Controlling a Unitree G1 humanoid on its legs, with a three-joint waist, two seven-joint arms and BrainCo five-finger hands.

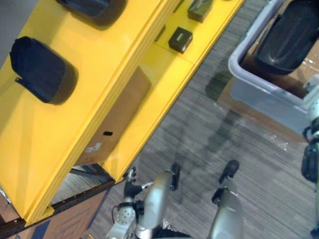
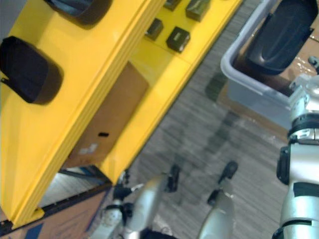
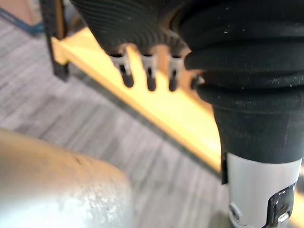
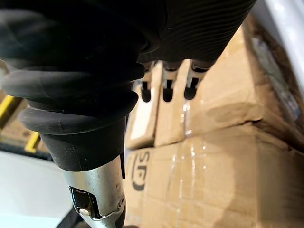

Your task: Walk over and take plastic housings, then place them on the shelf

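In the left eye view the yellow shelf point(image 1: 149, 84) runs along the left. Two housings lie on its top level, the near housing point(image 1: 42, 69) and the far housing point(image 1: 92, 7), which is cut by the frame. On the far right a grey bin point(image 1: 259, 87) holds a third, the bin housing point(image 1: 291, 35).

The right eye view shows the same three housings. It also shows four small boxes on the shelf's lower level: one point(image 2: 178, 39), a second point(image 2: 154, 29), a third point(image 2: 198, 9) and a fourth point(image 2: 172, 4) at the far edge.

In the left wrist view the left hand point(image 3: 151, 76) hangs with its fingers relaxed and apart, holding nothing. The shelf's edge lies beyond it.

In the right wrist view the right hand point(image 4: 166, 88) is likewise slack and empty, with cartons point(image 4: 223, 156) stacked past it.

By my reading the task is partly done. Two housings are shelved and one waits in the bin, so a walk to the bin, a pick-up and a placing are left.
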